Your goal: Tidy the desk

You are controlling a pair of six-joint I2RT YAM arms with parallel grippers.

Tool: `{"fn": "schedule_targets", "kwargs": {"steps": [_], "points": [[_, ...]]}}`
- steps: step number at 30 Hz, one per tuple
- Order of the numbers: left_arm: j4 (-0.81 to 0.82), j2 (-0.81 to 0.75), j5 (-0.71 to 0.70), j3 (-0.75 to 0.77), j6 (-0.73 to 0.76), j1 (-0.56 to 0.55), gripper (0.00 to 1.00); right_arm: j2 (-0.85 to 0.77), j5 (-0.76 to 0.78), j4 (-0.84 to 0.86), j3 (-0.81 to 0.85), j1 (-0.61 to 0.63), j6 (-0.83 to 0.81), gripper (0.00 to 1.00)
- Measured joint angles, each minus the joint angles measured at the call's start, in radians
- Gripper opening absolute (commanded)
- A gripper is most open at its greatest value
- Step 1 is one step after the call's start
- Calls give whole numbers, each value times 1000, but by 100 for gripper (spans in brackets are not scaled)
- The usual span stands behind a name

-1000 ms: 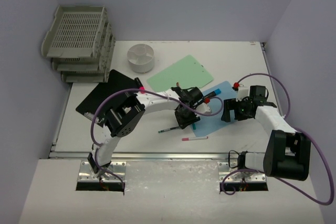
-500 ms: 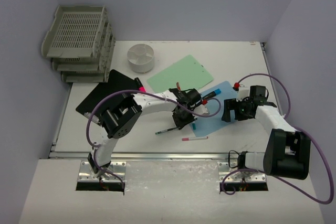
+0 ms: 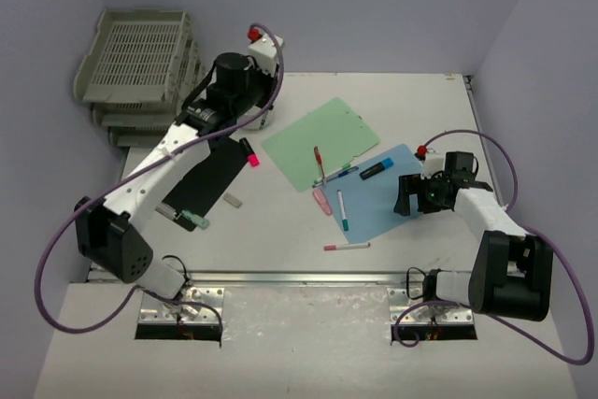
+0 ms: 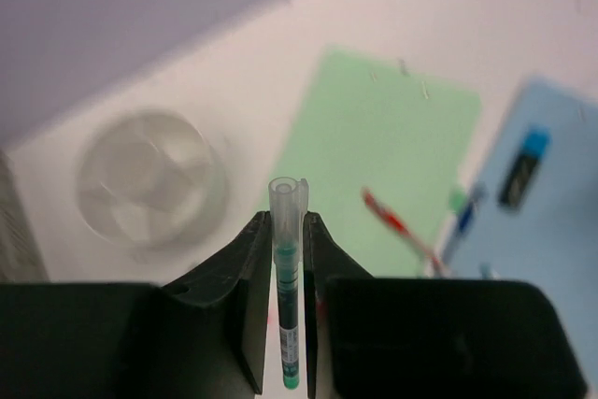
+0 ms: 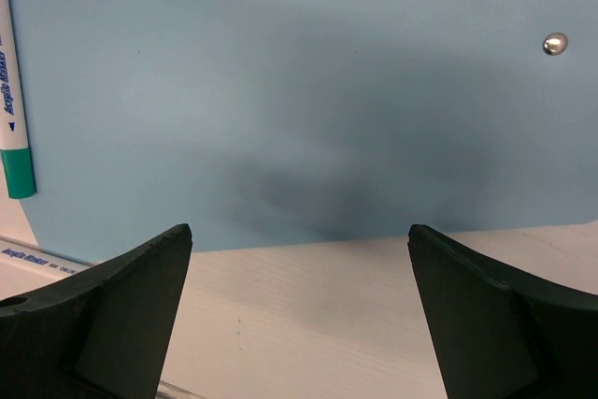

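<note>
**Left arm holds a pen over the desk's far left corner**

The left gripper pinches a green pen, its long axis running along the fingers and poking past their tips. A round white pot lies below and left of the jaws, by the far edge of the desk, and is probably the drop point. The right gripper, jaws spread wide and empty, hovers over a blue folder near the right edge, well apart from the pot.

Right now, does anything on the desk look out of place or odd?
Nothing spilled or damaged. Pens lie scattered at mixed angles over the green folder and blue folder; a pink pen lies alone on the desk near the front edge.
</note>
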Motion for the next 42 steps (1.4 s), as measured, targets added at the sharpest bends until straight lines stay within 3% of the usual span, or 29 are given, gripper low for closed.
{"fn": "schedule_targets", "kwargs": {"steps": [4, 7, 11, 20, 42], "points": [[392, -112, -200, -183, 18, -23, 0, -4, -6, 1, 0, 0, 0, 99], [592, -17, -301, -158, 27, -14, 0, -8, -9, 3, 0, 0, 0, 99], [734, 136, -326, -150, 21, 58, 0, -9, -9, 5, 0, 0, 0, 99], [766, 345, -298, -47, -52, 186, 0, -10, -9, 8, 0, 0, 0, 99], [863, 538, -308, 28, -66, 196, 0, -19, -8, 9, -11, 0, 4, 99]]}}
